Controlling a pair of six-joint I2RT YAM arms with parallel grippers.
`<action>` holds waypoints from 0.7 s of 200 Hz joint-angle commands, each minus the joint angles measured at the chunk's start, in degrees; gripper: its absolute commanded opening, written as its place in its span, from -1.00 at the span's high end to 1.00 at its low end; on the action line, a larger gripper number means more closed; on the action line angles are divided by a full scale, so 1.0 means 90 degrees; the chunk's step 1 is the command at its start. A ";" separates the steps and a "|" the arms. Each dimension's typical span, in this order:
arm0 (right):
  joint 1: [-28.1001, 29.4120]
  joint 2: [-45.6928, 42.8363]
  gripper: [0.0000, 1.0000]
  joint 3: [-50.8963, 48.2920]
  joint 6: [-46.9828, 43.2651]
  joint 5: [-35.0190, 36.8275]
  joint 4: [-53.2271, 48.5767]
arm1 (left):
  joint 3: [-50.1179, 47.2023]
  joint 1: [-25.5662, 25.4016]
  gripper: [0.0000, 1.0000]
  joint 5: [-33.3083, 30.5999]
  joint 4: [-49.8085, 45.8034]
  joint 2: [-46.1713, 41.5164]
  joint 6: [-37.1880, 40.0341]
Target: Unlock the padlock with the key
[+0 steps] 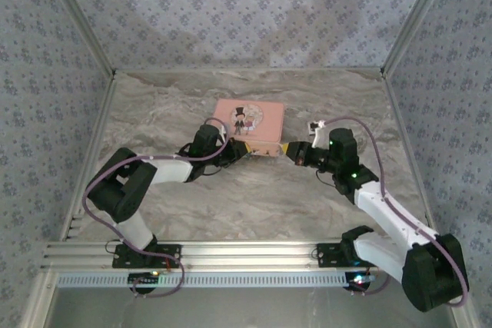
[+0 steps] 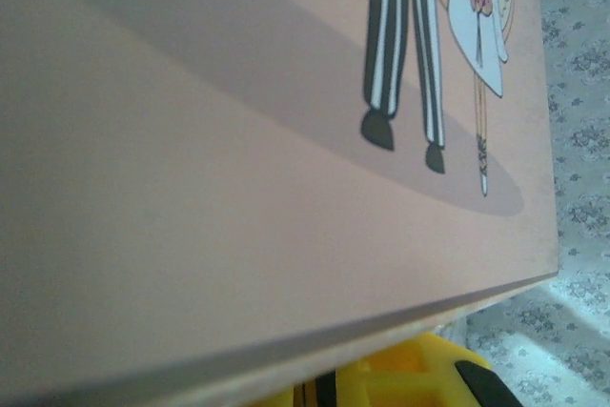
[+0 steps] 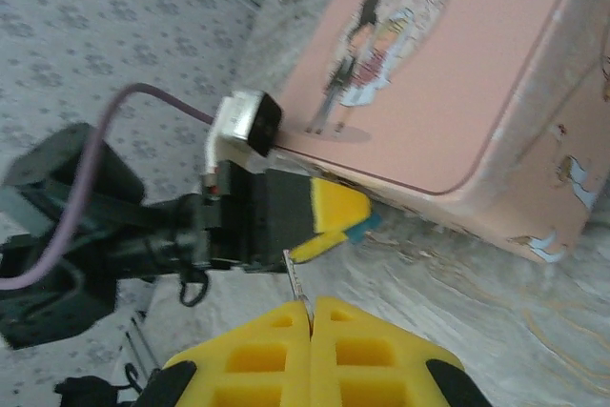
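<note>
- Here the right gripper [image 3: 310, 316] has its yellow fingers pressed together, pinching a thin metal key [image 3: 298, 280] that juts from the seam between them.
- It sits just off the near right corner of the pink tin [image 1: 247, 120].
- The left gripper [image 3: 348, 224] faces it from the tin's near left corner, its fingers closed on a small bluish piece, the padlock [image 3: 365, 227].
- The padlock hangs just beside the tin's near wall, low against it.
- The key points toward the left gripper; I cannot tell whether it touches.
- The tin lies flat on the marbled table [image 1: 154, 113], cartoon lid up.
</note>
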 commanded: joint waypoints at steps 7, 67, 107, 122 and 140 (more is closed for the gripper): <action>-0.0171 -0.0430 1.00 0.0290 0.0482 -0.0316 0.0314 | -0.0026 -0.0010 0.87 -0.0114 0.0548 -0.0178 -0.0466; -0.0231 -0.0558 1.00 -0.0172 0.1846 -0.0426 0.1643 | -0.0023 -0.0017 0.86 -0.0117 0.0803 -0.0137 -0.0607; -0.0229 -0.0631 1.00 -0.0731 0.2809 -0.0193 0.2342 | -0.0012 -0.0021 0.86 -0.0038 0.0779 -0.0166 -0.0597; -0.0237 -0.0589 1.00 -0.0781 0.2958 -0.0112 0.2104 | -0.0009 -0.0019 0.86 -0.0036 0.0767 -0.0194 -0.0588; -0.0235 -0.0528 1.00 -0.1006 0.3225 0.0015 0.2229 | 0.0015 -0.0010 0.86 -0.0001 0.0754 -0.0215 -0.0591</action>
